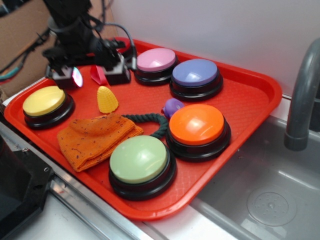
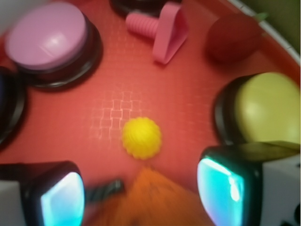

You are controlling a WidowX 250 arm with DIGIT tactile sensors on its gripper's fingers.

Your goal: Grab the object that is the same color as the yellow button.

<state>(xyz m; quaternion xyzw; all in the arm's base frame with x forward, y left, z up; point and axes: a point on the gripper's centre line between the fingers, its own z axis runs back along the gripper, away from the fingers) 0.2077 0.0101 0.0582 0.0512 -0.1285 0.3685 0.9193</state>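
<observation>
— Green button (image 1: 141, 161) sits nearest us; where's our corn (image 1: 107, 99)?
— Standing beside the yellow button (image 1: 45, 102), below our spread gripper (image 1: 91, 75). Probably light, stiff, ridged: we'd pinch its wide base.

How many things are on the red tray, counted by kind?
Buttons: 6 (yellow, pink, purple, orange, green, red)
Toy corn: 1
Orange cloth: 1
Rope: 1
Purple toy: 1
Pink toy: 1
Toy strawberry: 1
Total: 12
</observation>
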